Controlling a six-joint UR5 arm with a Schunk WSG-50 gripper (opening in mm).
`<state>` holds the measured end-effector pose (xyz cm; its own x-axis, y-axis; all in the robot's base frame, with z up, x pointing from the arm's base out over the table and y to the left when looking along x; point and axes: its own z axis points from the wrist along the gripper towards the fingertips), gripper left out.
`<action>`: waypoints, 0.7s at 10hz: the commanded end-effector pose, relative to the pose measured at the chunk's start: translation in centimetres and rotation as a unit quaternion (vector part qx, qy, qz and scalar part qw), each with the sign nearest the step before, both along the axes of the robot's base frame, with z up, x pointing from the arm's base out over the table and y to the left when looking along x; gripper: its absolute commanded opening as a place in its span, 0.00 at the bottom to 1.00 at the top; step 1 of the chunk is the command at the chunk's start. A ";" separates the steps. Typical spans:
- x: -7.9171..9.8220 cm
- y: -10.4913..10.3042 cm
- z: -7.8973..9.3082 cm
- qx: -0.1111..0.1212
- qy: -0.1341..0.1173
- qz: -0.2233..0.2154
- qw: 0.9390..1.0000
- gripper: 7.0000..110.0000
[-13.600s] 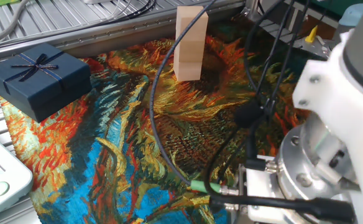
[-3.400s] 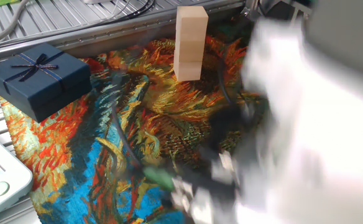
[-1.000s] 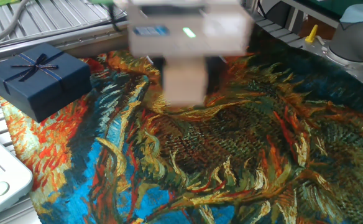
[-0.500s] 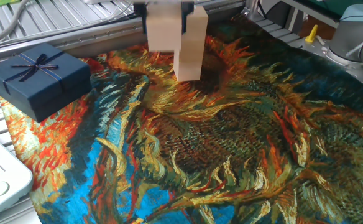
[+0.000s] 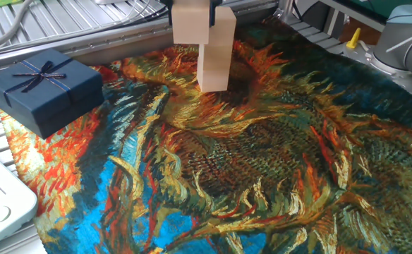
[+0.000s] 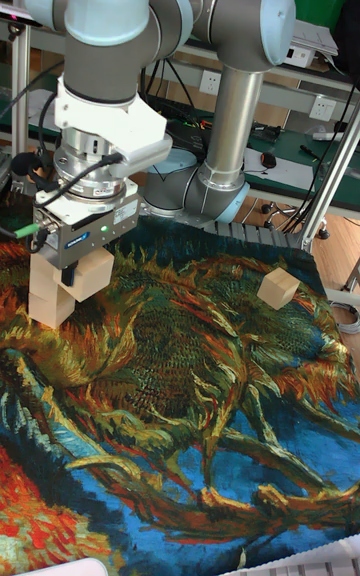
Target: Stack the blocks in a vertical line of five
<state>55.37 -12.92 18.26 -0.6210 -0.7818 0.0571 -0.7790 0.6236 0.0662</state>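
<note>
Gripper carries one block, jaws closed on its sides; the fingers themselves are mostly hidden behind the gripper body in the tall fixed view.

Carried block hangs at the height of the stack's top and overlaps it from the near-left in the fixed view, so it is not yet over the column. The stack shows three blocks, seated square on the patterned cloth.

Judged step: placing the fourth block. To do it well: raise the load clear of the top face, centre it over the column, square the faces, lower straight, and release only once seated. A sideways touch could topple the column.

Well right of the jaws, a loose block lies skewed on the cloth.

Blocks: plain pale wooden cubes, smooth, unpainted.
</note>
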 end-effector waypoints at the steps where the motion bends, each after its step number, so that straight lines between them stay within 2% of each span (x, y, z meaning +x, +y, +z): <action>1: 1.2 0.4 0.0 0.017 -0.034 -0.027 0.999 0.00; 2: 2.2 1.2 0.0 0.033 -0.053 -0.039 0.997 0.00; 3: 2.4 2.4 0.1 0.057 -0.055 -0.050 0.996 0.00; 4: 2.1 3.2 0.2 0.072 -0.049 -0.034 0.996 0.00; 5: 1.8 4.0 0.4 0.088 -0.042 -0.036 0.995 0.00; 7: 1.5 2.8 0.2 0.064 -0.037 -0.024 0.997 0.00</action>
